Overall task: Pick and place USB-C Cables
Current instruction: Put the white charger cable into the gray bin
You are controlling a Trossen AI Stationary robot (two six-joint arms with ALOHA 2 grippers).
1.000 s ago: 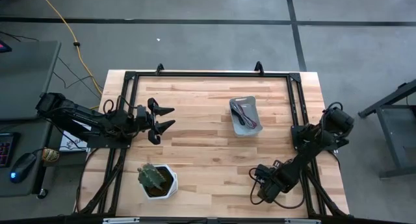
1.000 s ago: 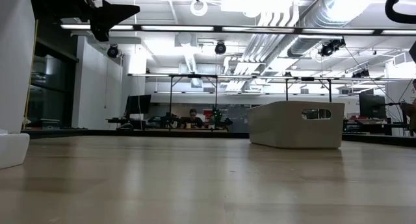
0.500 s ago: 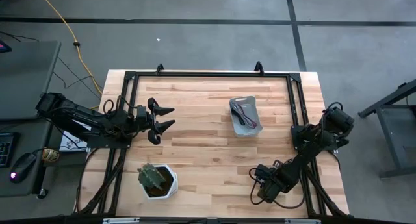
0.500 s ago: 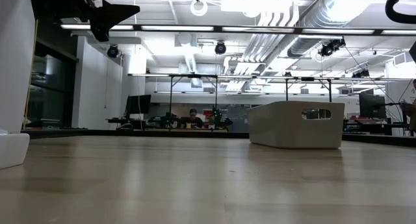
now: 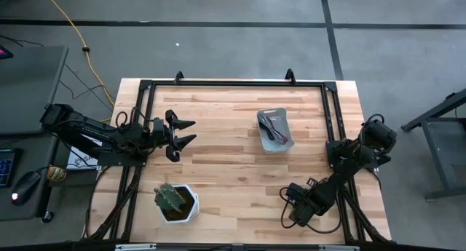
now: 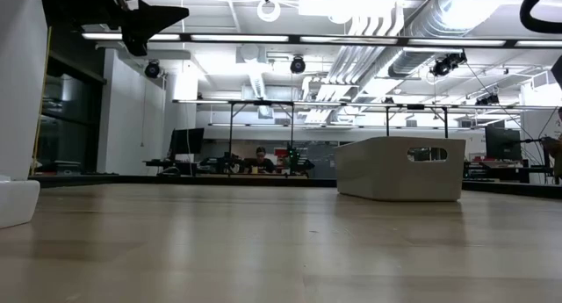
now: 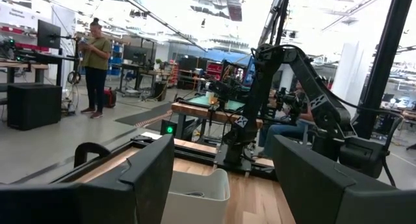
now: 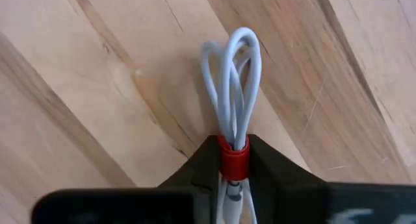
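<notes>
A: Where is the whitish looped cable with the red band [image 8: 233, 107]?

B: It is pinched at its red band between the two dark fingers [image 8: 276, 175] of the right gripper [image 5: 295, 214], right down at the bare wooden table top [image 5: 226, 153], at the near right part of the table. Its pale loops stick out beyond the fingertips over the planks; I cannot tell whether they touch the wood.

A: And the other cables?

B: A few thin bundled cables [image 5: 274, 129], dark and reddish, lie inside the pale oblong plastic tray [image 5: 280, 113] on the far right half of the table, well apart from the right gripper. From above I cannot count them surely.

A: The left arm?

B: The left gripper [image 5: 182, 134] hangs above the left side of the table, fingers spread wide with nothing between them, pointing toward the tray.

A: Anything else on the table?

B: A small green spiky plant in a white square pot [image 5: 177, 202] stands near the near left edge. Beyond the table, in the left wrist view, a person [image 7: 96, 65] stands in the room.
</notes>
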